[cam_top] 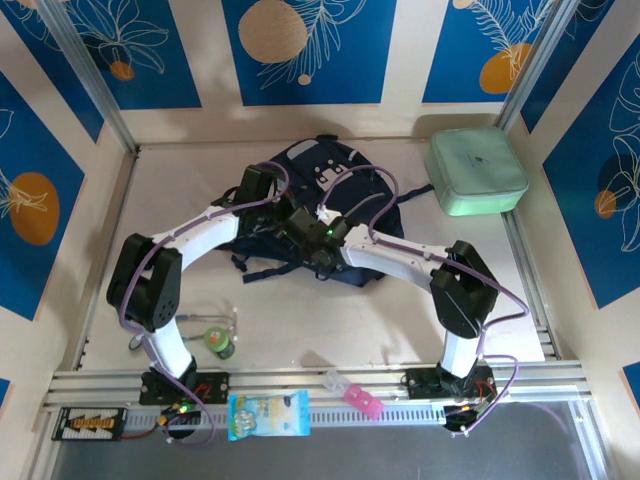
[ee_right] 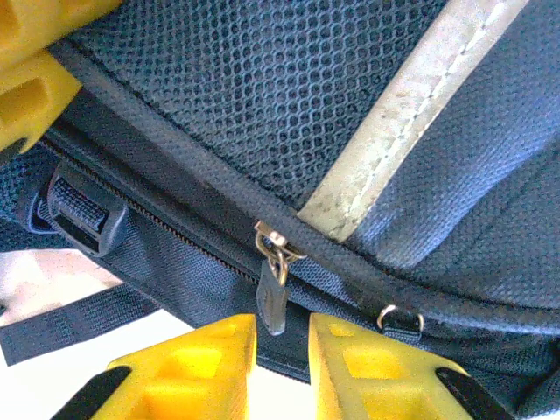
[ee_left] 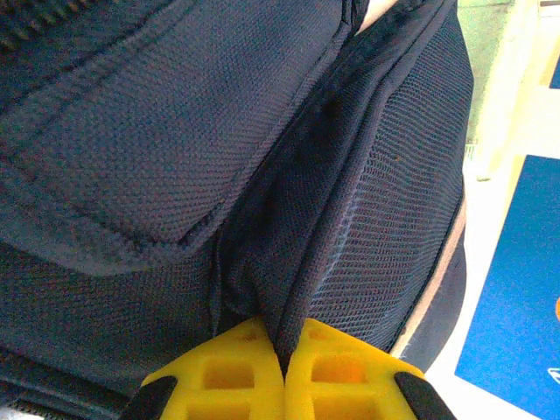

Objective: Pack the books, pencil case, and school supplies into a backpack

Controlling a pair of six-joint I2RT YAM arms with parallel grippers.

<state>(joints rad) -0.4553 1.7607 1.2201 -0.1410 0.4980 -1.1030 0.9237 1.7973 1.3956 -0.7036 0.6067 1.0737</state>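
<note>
Opening the backpack point(cam_top: 318, 160) is judged to be the step in hand; packing proper is not yet under way. The backpack lies flat at the middle of the table point(cam_top: 180, 190), between the two arms. The left tool point(ee_left: 284, 350) is closed tight on a fold of the navy fabric, pinching it up. The right tool point(ee_right: 282, 328) stands at a narrow gap with the zip pull point(ee_right: 272, 302) hanging between its fingers, not visibly clamped. The zip looks shut along the stretch in view.

Left to do, by this judgement: draw the zip, spread the mouth, load the contents. A mint-green case point(cam_top: 476, 172) sits at the far right corner, well apart from the backpack. A green roll point(cam_top: 219, 342) lies near the left arm's base; a pink item point(cam_top: 356, 393) and a blue packet point(cam_top: 268, 414) rest at the near rail.

The table is pale and matte, framed in aluminium rail. The walls point(cam_top: 300, 50) are blue panels printed with leaves and orange discs.
</note>
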